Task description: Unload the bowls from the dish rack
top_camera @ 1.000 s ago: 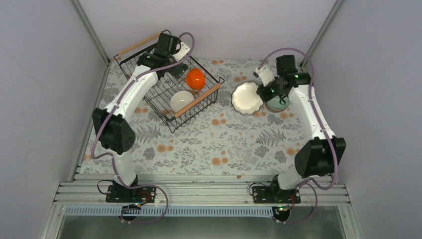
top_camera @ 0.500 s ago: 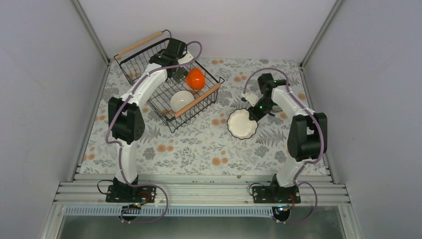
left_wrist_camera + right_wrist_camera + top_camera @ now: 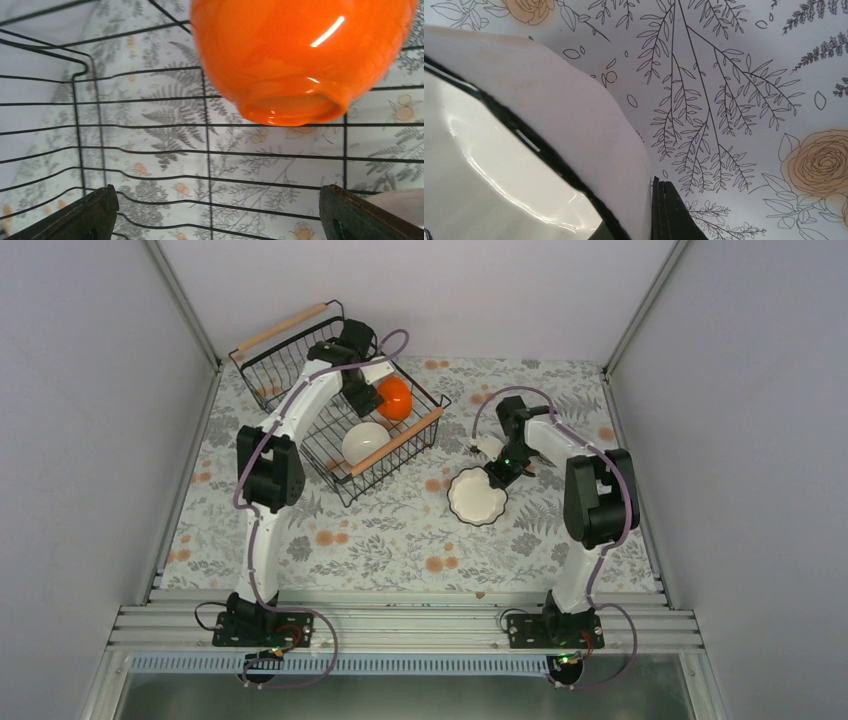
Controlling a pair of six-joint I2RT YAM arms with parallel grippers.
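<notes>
The desk [image 3: 400,540], covered in a floral cloth, carries the black wire dish rack [image 3: 335,465] at its far left. The scalloped white bowl [image 3: 477,496] is out of the rack, to its right near the middle of the desk. Whether it rests on the cloth or hangs just above it cannot be told. The right claw [image 3: 497,475] pinches its far rim, with one finger [image 3: 669,215] outside the wall. Inside the rack, the orange bowl [image 3: 394,398] sits at the far right, its base turned towards the left wrist camera. The plain white bowl [image 3: 365,443] lies near the rack's right wooden handle [image 3: 395,443]. The left claw [image 3: 225,220] is spread wide just beside the orange bowl, not touching it.
</notes>
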